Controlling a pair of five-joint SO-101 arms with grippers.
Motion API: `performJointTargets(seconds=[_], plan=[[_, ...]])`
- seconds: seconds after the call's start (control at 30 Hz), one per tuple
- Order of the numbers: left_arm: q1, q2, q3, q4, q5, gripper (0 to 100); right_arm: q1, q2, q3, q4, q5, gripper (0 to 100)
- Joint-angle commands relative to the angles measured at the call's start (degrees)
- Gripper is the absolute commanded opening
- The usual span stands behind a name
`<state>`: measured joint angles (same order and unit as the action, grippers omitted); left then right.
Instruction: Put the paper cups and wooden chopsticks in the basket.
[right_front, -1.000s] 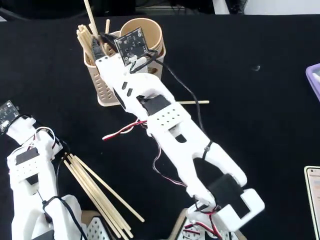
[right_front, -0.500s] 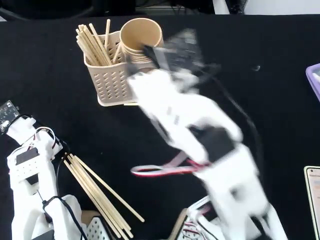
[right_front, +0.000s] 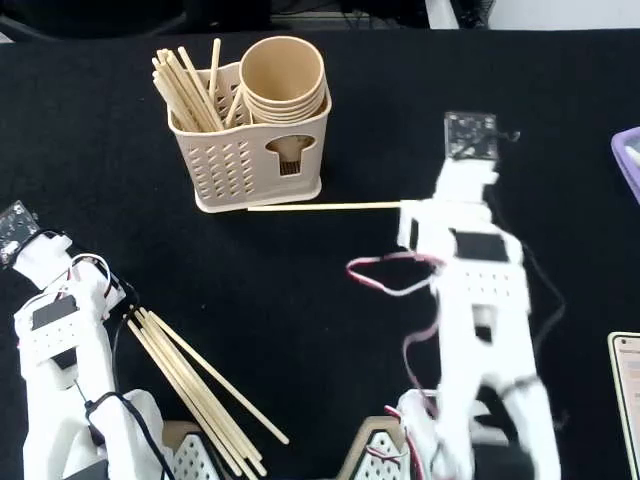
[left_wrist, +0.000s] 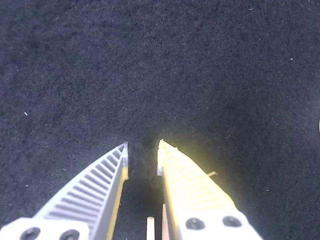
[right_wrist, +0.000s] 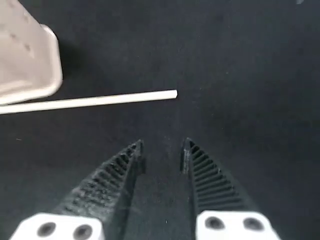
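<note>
Here, beige perforated plastic basket (right_front: 250, 165) holding stacked tan paper cups (right_front: 283, 72) and upright wooden chopsticks (right_front: 185, 85); single loose chopstick (right_front: 325, 206) just beside basket's foot; chopstick bundle (right_front: 195, 380) well apart. Right gripper (right_wrist: 161, 147) near basket, narrowly parted, gripping nothing; left gripper (left_wrist: 141, 147) narrowly parted.

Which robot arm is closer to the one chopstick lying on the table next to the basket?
Right. The right tool is just off the chopstick's free end; the left tool is far away across the table.
</note>
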<state>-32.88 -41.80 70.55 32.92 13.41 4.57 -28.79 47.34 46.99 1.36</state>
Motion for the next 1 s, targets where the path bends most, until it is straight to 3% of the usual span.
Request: performJointTargets(seconds=[0.0, 0.13, 0.33, 0.6, 0.97], plan=[[-0.3, -1.2, -0.4, -0.8, 0.4, 11, 1.1, 13.7, -9.2, -3.3, -2.8, 13.1], [-0.3, -1.2, -0.4, -0.8, 0.4, 11, 1.1, 30.3, -22.0, -3.4, -9.3, 13.1], [-0.3, -1.2, -0.4, -0.8, 0.4, 11, 1.1, 45.9, -38.9, 1.4, -9.9, 13.1], [-0.4, -1.2, -0.4, -0.8, 0.4, 11, 0.4, 56.1, -55.4, 13.5, -10.0, 13.1], [-0.4, -1.2, -0.4, -0.7, 0.4, 11, -4.2, 62.4, -60.3, 20.8, -9.7, 12.9]])
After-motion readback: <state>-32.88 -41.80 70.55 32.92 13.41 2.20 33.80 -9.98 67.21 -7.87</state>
